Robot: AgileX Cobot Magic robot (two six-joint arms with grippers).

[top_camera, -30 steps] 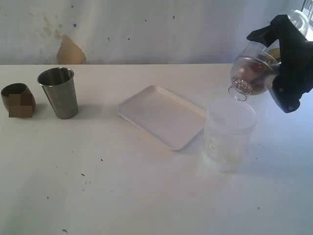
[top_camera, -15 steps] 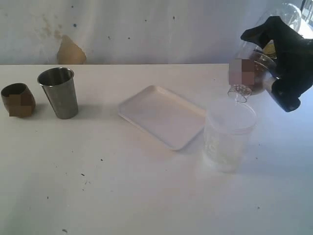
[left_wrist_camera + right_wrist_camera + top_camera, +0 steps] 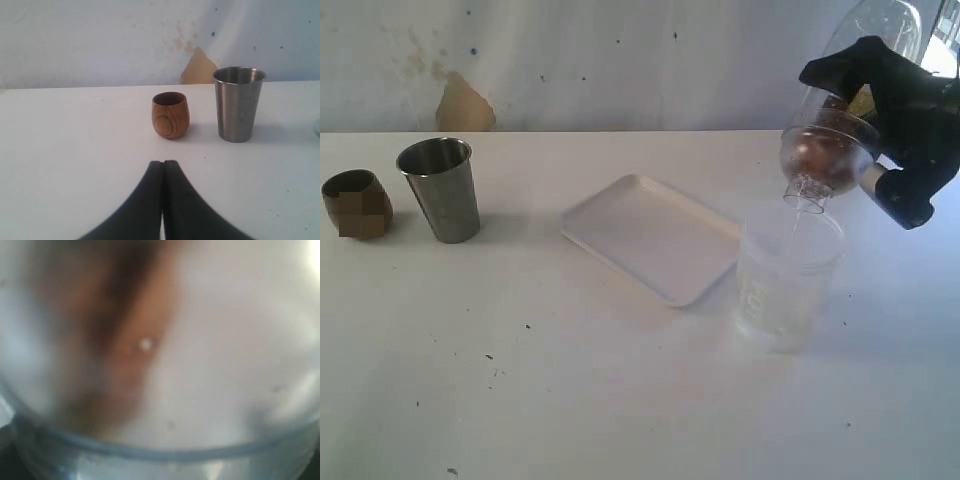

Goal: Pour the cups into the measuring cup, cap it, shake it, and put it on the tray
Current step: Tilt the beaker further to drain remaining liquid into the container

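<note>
R gripper [image 3: 895, 125], clamped on a clear bottle [image 3: 825, 150], has tipped it steeper, neck now over the frosted measuring cup beside the tray [image 3: 650, 235], so prob. still prep: steel tumbler [image 3: 440, 190] & wooden cup [image 3: 355, 203] stand unpoured on the L side, L gripper [image 3: 162, 172] closed, empty.

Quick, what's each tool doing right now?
Left tool: closed, empty.
Right tool: holding the clear bottle, tilted over the frosted measuring cup.
</note>
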